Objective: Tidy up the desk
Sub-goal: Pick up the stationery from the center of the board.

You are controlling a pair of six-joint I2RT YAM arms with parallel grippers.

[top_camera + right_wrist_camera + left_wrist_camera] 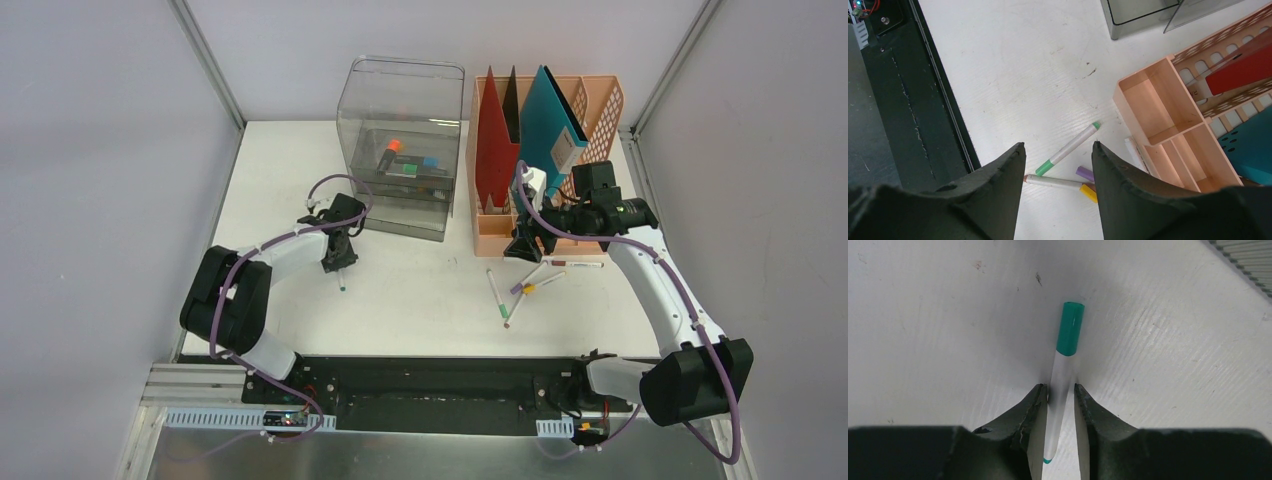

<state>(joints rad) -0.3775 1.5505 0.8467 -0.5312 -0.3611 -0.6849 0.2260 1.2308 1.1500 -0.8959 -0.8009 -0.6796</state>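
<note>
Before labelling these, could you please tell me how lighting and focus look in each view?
Top external: even light, sharp, soft shadows on the desk. Left wrist: green-capped marker crisp amid grey shadow, left gripper dark. Right wrist: right gripper nearly black, desk bright.

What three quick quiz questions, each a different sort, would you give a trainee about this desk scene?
1. True or false: the right end effector grips something.
2. The pen that the left end effector straddles has a cap that is: A red, B green, C yellow.
3. Where do the folders stand?
Key: 1 false; 2 B; 3 in the rack.
</note>
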